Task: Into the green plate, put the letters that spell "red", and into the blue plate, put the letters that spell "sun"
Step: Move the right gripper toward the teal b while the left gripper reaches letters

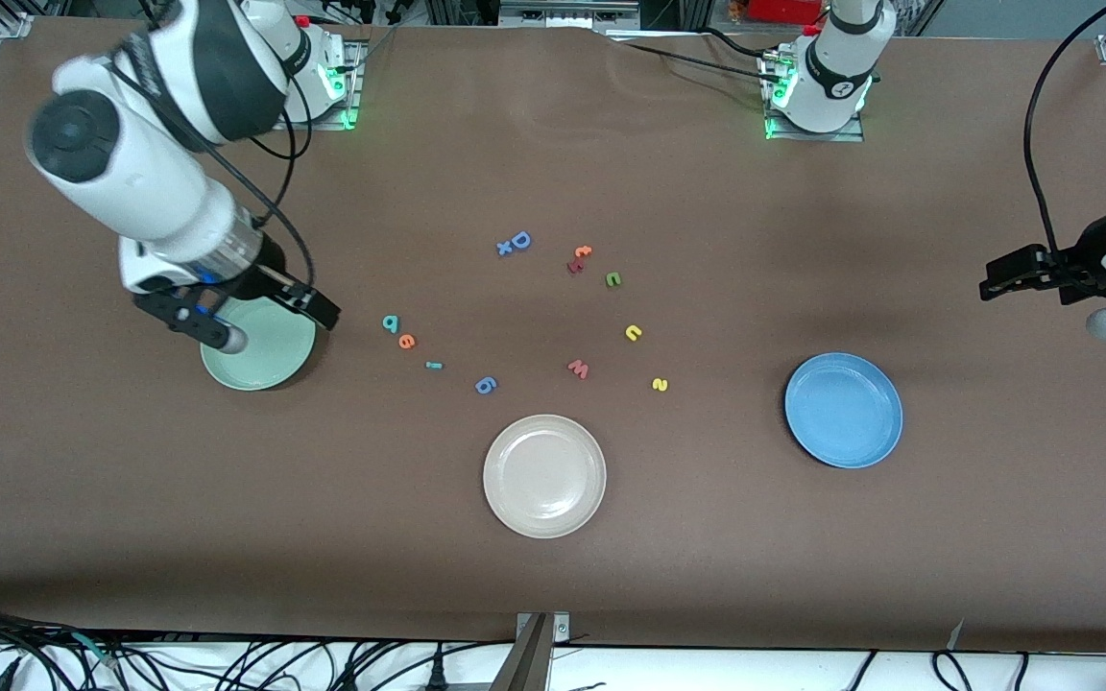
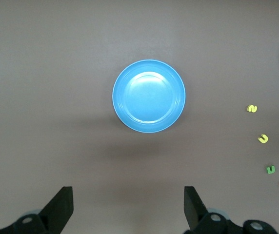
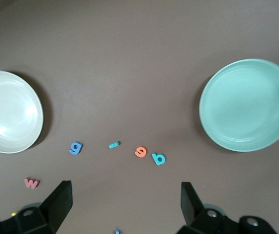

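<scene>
The teal "d" (image 1: 390,323), orange "e" (image 1: 407,341) and thin teal "r" (image 1: 434,366) lie in a row on the table beside the pale green plate (image 1: 270,360). The green "n" (image 1: 613,279), yellow "u" (image 1: 634,333) and yellow "s" (image 1: 660,384) lie mid-table, toward the blue plate (image 1: 843,410). Both plates hold nothing. My right gripper (image 1: 255,321) hangs open over the green plate's edge, nothing between its fingers (image 3: 61,200). My left gripper (image 1: 1019,272) waits open and high at the left arm's end of the table, looking down on the blue plate (image 2: 149,96).
A white plate (image 1: 544,475) sits nearer the front camera than the letters. Other letters lie among them: a blue "g" (image 1: 485,385), a red "w" (image 1: 579,369), a bigger blue "D" (image 1: 517,242) and orange and dark red ones (image 1: 579,259).
</scene>
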### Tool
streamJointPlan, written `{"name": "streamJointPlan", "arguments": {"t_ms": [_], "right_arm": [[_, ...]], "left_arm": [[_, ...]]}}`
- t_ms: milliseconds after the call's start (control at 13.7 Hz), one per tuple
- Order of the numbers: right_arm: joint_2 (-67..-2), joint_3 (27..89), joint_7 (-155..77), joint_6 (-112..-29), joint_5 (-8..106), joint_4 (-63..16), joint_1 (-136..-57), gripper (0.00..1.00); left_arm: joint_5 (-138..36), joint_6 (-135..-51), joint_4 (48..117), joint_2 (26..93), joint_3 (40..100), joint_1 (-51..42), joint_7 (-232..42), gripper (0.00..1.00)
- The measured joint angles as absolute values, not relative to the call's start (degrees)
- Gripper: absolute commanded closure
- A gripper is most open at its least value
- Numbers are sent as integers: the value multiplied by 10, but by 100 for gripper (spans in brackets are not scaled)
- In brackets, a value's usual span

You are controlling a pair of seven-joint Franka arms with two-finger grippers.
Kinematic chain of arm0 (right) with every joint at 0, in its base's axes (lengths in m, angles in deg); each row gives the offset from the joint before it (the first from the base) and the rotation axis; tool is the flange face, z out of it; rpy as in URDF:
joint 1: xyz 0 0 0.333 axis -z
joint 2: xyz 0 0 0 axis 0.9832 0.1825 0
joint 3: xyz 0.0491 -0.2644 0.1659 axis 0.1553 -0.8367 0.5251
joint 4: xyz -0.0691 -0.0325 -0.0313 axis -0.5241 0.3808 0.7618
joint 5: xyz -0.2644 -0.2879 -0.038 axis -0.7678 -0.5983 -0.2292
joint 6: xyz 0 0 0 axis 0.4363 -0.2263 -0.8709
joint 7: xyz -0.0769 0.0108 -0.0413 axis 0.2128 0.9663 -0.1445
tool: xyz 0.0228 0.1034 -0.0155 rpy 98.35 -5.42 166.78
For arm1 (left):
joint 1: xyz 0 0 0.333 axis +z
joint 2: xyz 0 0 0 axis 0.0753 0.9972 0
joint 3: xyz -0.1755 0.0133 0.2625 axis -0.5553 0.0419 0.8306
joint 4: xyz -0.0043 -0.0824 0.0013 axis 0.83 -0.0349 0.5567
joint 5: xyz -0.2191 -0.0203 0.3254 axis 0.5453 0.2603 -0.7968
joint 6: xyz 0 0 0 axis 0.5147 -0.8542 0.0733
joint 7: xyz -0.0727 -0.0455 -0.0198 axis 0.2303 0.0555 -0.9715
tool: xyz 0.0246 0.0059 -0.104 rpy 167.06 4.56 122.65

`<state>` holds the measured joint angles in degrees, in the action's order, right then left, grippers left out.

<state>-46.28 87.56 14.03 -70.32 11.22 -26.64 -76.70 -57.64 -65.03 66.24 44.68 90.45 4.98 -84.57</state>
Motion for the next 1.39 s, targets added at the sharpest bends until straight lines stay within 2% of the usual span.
{"name": "streamJointPlan", "arguments": {"t_ms": [292,731,1023,1388], "right_arm": [[-433,896,132,-798,109,-356,-769,2],[-421,897,75,-813,70,-422,-772,2],[-418,897,55,-863,65,-464,-772,2],[-387,897,36,-925,59,-489,-773,2]], "left_arm": [[-576,-650,662,448,903,50,-846,0],[-570,-651,664,492,888,32,-845,0],[-484,-682,664,527,882,24,-846,0],[-482,-718,663,580,881,-34,-866,0]]}}
